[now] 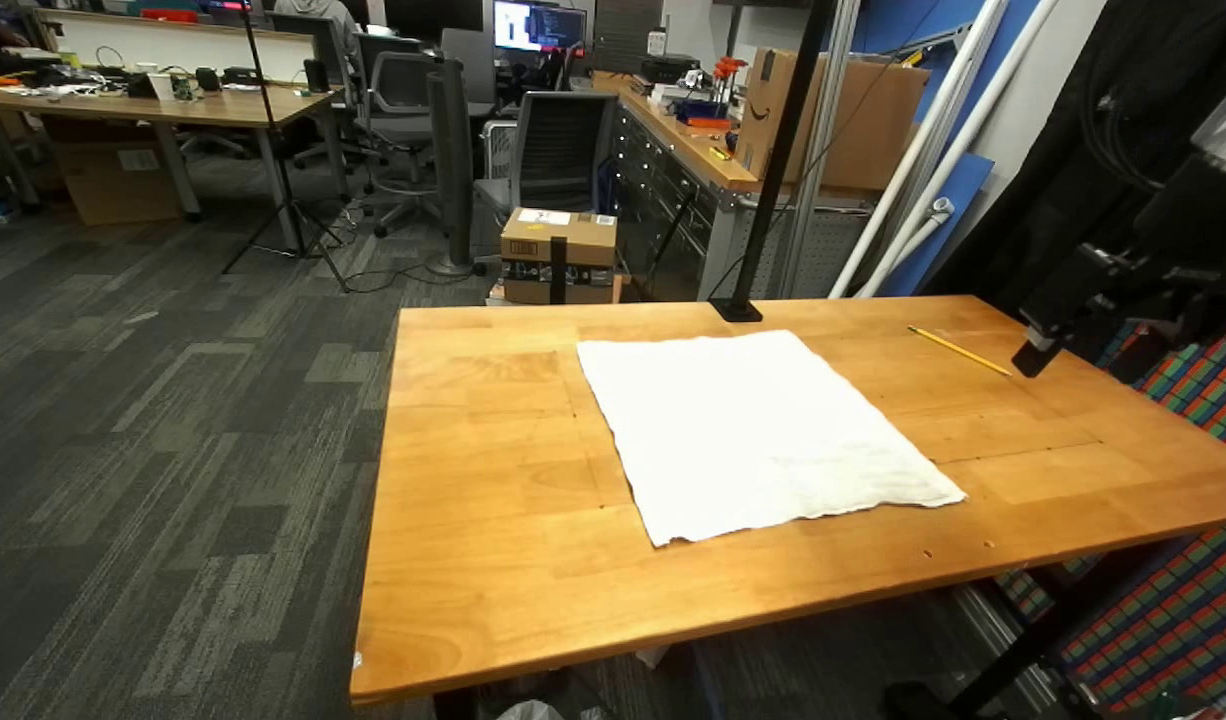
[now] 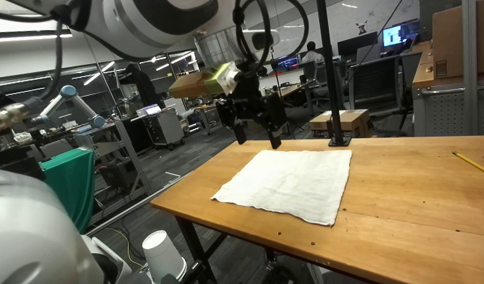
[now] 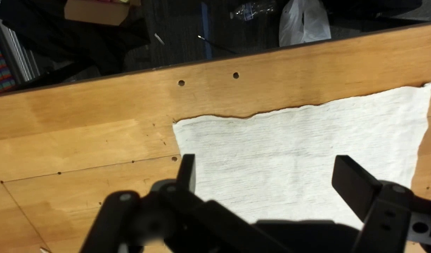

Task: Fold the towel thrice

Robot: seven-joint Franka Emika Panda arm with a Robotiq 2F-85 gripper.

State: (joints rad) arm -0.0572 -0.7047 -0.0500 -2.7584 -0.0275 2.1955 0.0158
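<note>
The black two-fingered hand (image 2: 258, 141), spread wide and empty, should go down slowly and pinch one edge of the square white cloth towel (image 2: 291, 183) below it.

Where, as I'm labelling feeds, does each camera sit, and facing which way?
An exterior view: beside the table, looking down across the towel; gripper at right edge.
An exterior view: beside the robot arm, looking across the table; arm and gripper show.
Wrist view: behind the gripper, facing down at the towel; fingers show.
Both exterior views share towel, pencil and black post.
</note>
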